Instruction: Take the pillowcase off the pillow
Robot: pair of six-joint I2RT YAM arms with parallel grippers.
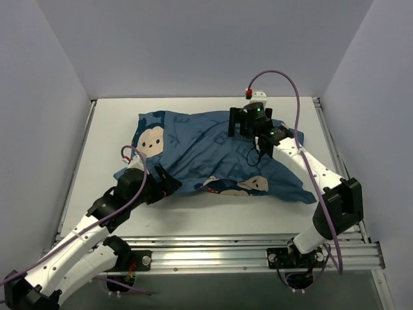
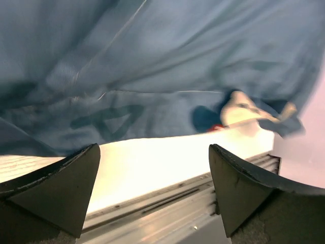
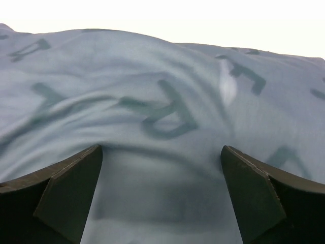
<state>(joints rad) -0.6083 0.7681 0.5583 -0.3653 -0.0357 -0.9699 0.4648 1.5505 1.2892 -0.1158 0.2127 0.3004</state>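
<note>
The blue pillowcase (image 1: 206,145), printed with darker letters and mouse faces, lies puffed up in the middle of the table. The pillow is hidden inside it. My left gripper (image 1: 169,182) hovers at the cover's near-left edge. In the left wrist view it (image 2: 155,173) is open, with only bare table between its fingers and the pillowcase (image 2: 152,61) just beyond the tips. My right gripper (image 1: 244,126) hangs over the far-right part of the cover. In the right wrist view it (image 3: 161,173) stands open, fingertips (image 3: 76,178) above the pillowcase (image 3: 162,91).
An aluminium rail (image 1: 258,248) runs along the near edge of the white table (image 1: 110,135). Pale walls close in the left, right and back sides. A purple cable (image 1: 290,87) loops above the right wrist.
</note>
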